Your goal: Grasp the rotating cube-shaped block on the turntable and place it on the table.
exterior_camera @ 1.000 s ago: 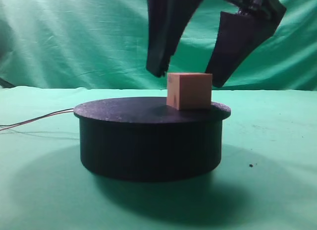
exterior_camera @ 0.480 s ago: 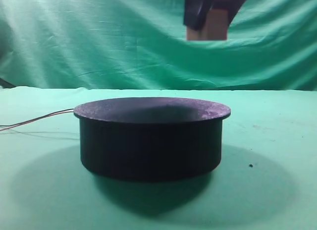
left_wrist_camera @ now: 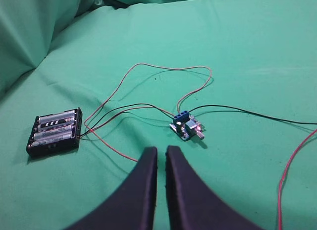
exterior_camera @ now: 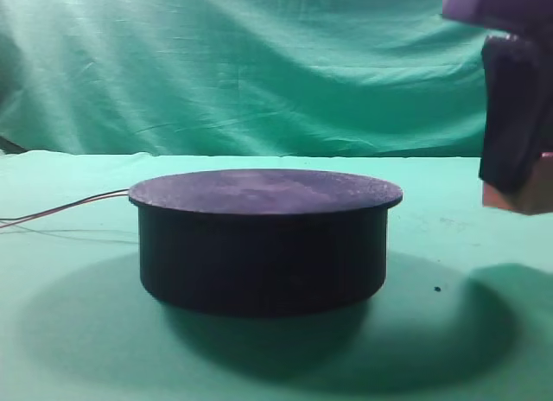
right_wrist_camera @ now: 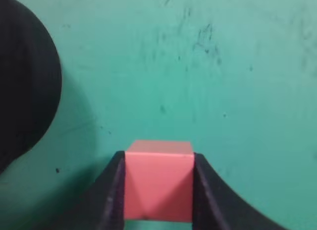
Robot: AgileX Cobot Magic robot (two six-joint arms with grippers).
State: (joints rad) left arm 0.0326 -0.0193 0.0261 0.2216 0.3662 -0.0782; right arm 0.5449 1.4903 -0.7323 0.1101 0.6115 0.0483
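My right gripper [right_wrist_camera: 158,188] clamps the pink block [right_wrist_camera: 158,183] between its fingers above the green table [right_wrist_camera: 223,66], right of the black turntable [exterior_camera: 263,237]. My left gripper [left_wrist_camera: 161,155] rests nearly closed, holding nothing.

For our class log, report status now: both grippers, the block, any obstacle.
Left gripper shut, empty. Right gripper clamps block above the table, beside the turntable. Nothing in the way below.
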